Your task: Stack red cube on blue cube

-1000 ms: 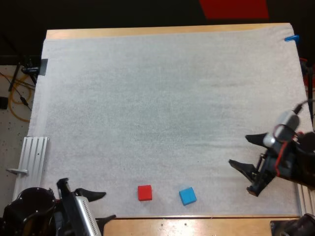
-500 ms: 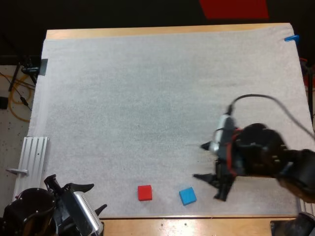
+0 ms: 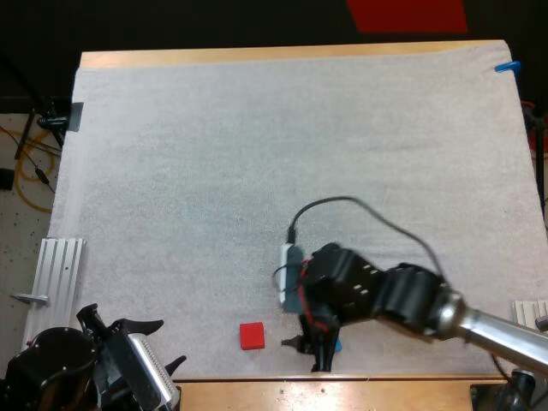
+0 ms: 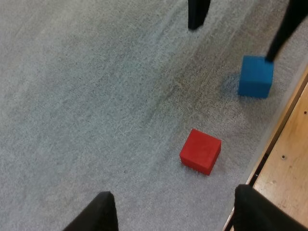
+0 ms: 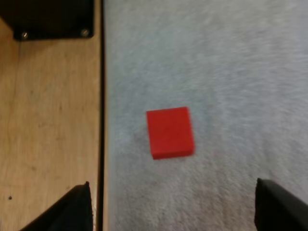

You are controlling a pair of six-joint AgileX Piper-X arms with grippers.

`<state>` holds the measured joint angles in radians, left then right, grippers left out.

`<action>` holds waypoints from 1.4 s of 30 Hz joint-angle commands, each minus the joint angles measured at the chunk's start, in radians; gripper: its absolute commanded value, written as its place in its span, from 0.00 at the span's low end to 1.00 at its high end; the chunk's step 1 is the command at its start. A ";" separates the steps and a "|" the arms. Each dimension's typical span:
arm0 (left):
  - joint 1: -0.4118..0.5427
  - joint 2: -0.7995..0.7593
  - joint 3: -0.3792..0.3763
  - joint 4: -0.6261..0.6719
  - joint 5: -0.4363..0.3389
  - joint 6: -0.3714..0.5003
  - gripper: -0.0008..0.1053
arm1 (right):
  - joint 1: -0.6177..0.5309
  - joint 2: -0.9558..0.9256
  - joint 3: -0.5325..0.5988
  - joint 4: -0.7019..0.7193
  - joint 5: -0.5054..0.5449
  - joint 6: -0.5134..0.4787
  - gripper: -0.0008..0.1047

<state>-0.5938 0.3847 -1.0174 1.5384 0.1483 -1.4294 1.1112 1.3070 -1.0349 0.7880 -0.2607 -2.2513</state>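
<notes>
The red cube lies on the white mat near the table's front edge. Just to its right, the blue cube is mostly hidden under my right arm. My right gripper hangs open between the two cubes, pointing left toward the red cube. In the right wrist view the red cube lies ahead of that gripper, clear of both fingers. My left gripper stands open at the front left. Its own view looks over the red cube to the blue cube, which one far black finger overlaps in the view.
The mat ends close in front of the cubes at the wooden front edge, seen also as a bare wood strip. A ribbed metal rail lies off the mat at the left. The black base of the left arm sits on the wood.
My right arm has swept from the right edge leftward, now over the blue cube, gripper still open. The left gripper drew back a little early on, then stayed put. Cubes unmoved.
</notes>
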 commanded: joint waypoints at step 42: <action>-0.004 0.001 -0.008 0.006 -0.011 0.006 0.50 | 0.050 0.431 -0.009 -0.312 0.009 -0.030 0.65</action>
<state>-0.5938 0.3847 -1.0174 1.5384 0.1483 -1.4294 1.1579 1.7377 -1.0349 0.4896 -0.2385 -2.2721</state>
